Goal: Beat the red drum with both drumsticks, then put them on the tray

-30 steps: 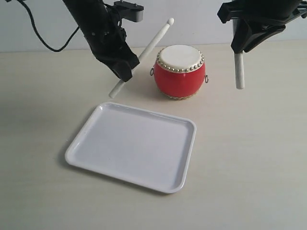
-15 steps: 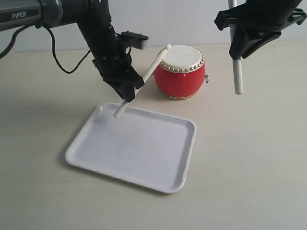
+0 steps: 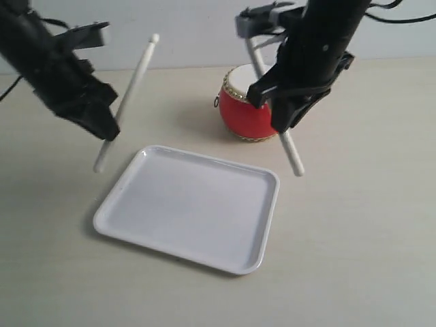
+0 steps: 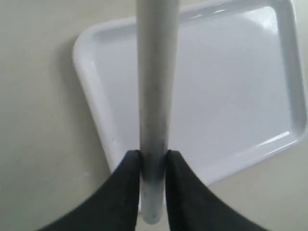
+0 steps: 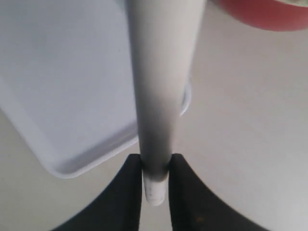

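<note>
The red drum with its cream skin stands behind the white tray, partly hidden by my right arm. My left gripper is shut on a pale drumstick that slants up to the right, left of the tray's far left corner. In the left wrist view that drumstick runs over the tray from the left gripper. My right gripper is shut on the other drumstick, in front of the drum, its butt just off the tray's far right corner. The right wrist view shows this drumstick, the right gripper, the tray and the drum's red edge.
The tray and drum rest on a pale beige table. A light wall closes the back. A black cable hangs at the far left.
My left gripper has swung left and away from the drum, moving its stick off the tray's corner. My right arm has come down and left, in front of the drum.
</note>
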`<action>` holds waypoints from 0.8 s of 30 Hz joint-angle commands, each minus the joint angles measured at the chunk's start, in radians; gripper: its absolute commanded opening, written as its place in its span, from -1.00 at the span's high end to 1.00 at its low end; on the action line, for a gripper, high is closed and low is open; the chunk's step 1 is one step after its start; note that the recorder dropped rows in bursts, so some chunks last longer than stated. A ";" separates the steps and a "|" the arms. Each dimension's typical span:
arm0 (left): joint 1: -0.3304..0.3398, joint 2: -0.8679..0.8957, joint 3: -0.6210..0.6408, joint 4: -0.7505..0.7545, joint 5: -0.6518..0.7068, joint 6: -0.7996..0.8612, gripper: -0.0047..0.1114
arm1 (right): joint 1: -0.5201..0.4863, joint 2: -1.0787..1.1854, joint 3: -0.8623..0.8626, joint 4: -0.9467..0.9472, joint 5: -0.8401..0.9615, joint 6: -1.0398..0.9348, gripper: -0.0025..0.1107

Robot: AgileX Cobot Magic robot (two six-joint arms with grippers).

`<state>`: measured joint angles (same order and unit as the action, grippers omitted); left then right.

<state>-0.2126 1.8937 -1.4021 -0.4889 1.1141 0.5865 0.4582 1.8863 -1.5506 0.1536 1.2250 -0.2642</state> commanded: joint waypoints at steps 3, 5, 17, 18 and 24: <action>0.195 -0.321 0.401 -0.341 -0.325 0.207 0.92 | 0.106 0.113 -0.002 -0.054 -0.004 -0.139 0.96; 0.221 -0.413 0.488 -0.449 -0.401 0.274 0.92 | 0.137 0.152 -0.004 -0.077 -0.004 -0.170 0.96; 0.221 -0.768 0.726 -0.595 -0.571 0.351 0.92 | 0.270 0.245 -0.101 -0.261 -0.004 -0.179 0.96; 0.221 -0.782 0.730 -0.595 -0.571 0.351 0.92 | 0.269 0.246 -0.121 -0.261 -0.004 -0.179 0.96; 0.221 -0.848 0.750 -0.595 -0.573 0.344 0.92 | 0.269 0.246 -0.193 -0.211 -0.004 -0.176 0.96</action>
<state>0.0065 1.0688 -0.6578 -1.0674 0.5559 0.9313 0.7255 2.1353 -1.7272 -0.0940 1.2213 -0.4336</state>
